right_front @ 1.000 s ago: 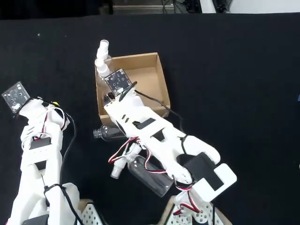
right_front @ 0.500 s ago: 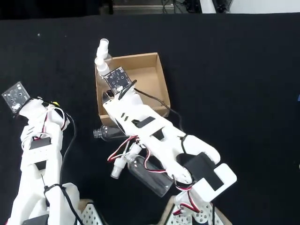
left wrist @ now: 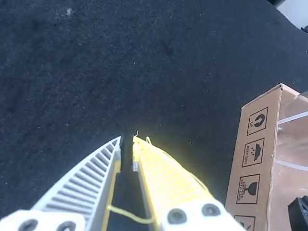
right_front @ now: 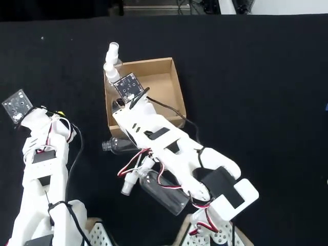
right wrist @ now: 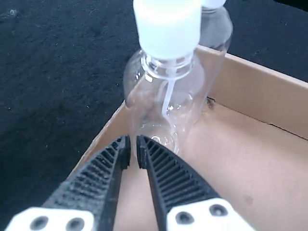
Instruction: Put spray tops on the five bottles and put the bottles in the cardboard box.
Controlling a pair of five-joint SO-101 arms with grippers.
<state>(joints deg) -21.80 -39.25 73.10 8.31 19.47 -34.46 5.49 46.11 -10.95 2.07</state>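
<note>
Bottle [right wrist: 163,96] stands spray-top up in the box's [right wrist: 255,96] far-left corner; right hand [right wrist: 133,143] pressed together beside it, left hand [left wrist: 127,140] likewise over desk [left wrist: 96,57]

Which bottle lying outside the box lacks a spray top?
The bottle beside the cardboard box: bare neck. The other bottle, farther from it, carries a white top.

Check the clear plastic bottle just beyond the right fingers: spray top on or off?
On: a white spray top caps the clear plastic bottle, its tube visible inside.
</note>
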